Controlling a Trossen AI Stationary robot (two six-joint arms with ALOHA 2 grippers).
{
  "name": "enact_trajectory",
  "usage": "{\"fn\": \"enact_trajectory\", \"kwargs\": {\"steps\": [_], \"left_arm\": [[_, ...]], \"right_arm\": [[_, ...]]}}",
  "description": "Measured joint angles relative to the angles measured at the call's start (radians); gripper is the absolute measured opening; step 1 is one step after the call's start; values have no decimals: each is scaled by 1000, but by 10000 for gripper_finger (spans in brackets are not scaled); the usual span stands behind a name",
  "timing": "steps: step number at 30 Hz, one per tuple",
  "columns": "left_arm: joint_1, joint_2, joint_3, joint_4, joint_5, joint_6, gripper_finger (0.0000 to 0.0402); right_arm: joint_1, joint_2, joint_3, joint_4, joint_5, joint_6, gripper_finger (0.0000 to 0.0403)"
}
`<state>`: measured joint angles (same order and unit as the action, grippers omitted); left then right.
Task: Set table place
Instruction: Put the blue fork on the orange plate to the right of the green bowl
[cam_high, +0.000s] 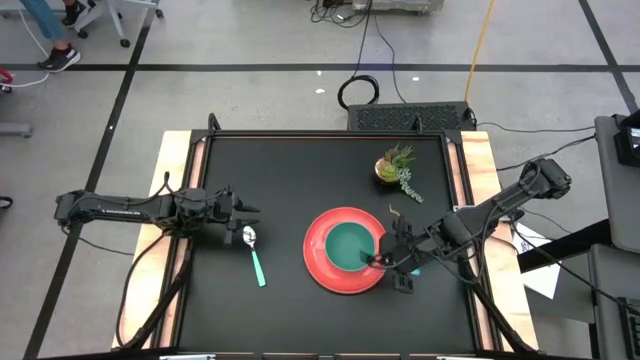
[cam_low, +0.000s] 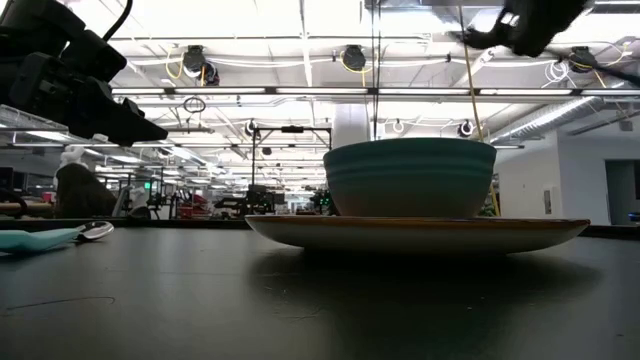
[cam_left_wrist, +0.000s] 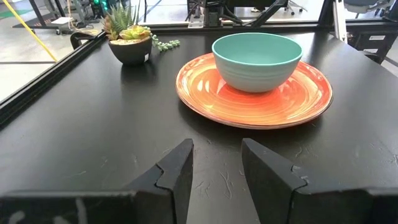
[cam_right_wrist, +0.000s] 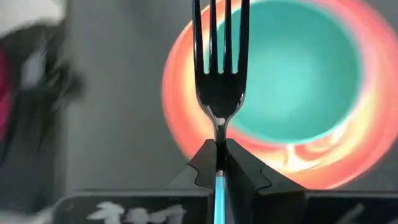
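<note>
A round red plate (cam_high: 322, 262) lies on the black table (cam_high: 280, 180), right of centre, and a teal bowl (cam_high: 348, 245) stands on it. To its left, a spoon (cam_high: 254, 252) with a teal handle lies flat on the table, bowl end at the far side. My left gripper (cam_left_wrist: 217, 165) stands open just beyond the spoon, with nothing between its fingers. Over the plate's right rim, my right gripper (cam_high: 385, 258) is shut on a fork (cam_right_wrist: 219, 56), whose tines reach out over the plate and bowl. My right gripper pinches the fork's thin neck (cam_right_wrist: 219, 132) between its two fingertips, where the metal meets the teal handle (cam_right_wrist: 219, 196). It comes slanting down from the table's right side, and the fork runs on along the fingers. The fork is lifted clear, tines foremost, above the plate and bowl.
A small potted plant (cam_high: 396, 168) stands at the far right of the table, beyond the plate. Light wooden strips (cam_high: 172, 200) run along the table's left and right sides. The near part and the far left of the tabletop are bare.
</note>
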<state>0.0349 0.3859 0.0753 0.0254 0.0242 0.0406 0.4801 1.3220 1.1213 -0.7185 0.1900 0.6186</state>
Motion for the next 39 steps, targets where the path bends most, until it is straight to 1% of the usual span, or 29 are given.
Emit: {"fn": "enact_trajectory", "kwargs": {"steps": [2, 4, 8, 13, 17, 20, 22, 25, 29, 35, 39], "left_arm": [[0, 0, 0, 0, 0, 0, 143], [0, 0, 0, 0, 0, 0, 143], [0, 0, 0, 0, 0, 0, 143], [0, 0, 0, 0, 0, 0, 143], [0, 0, 0, 0, 0, 0, 143], [0, 0, 0, 0, 1, 0, 143], [0, 0, 0, -1, 1, -1, 143], [0, 0, 0, -4, 1, 0, 143], [0, 0, 0, -5, 1, 3, 143], [0, 0, 0, -5, 1, -16, 143], [0, 0, 0, -3, 1, -11, 143]], "right_arm": [[-13, 0, 0, 8, 89, 70, 6], [-29, 0, 0, 15, 122, 157, 5], [-47, 0, -8, 36, 123, 282, 4], [-55, 0, -18, 10, 123, 395, 4], [-54, -6, -18, -108, 122, 492, 4], [-55, -21, -18, -238, 126, 615, 4], [-58, -29, -18, -274, 127, 701, 4], [-64, -42, -19, -252, 124, 792, 4], [-67, -44, -19, -169, 120, 842, 4], [-67, -40, -19, -211, 125, 988, 4], [-67, -40, -60, -164, 127, 1054, 4]]}}
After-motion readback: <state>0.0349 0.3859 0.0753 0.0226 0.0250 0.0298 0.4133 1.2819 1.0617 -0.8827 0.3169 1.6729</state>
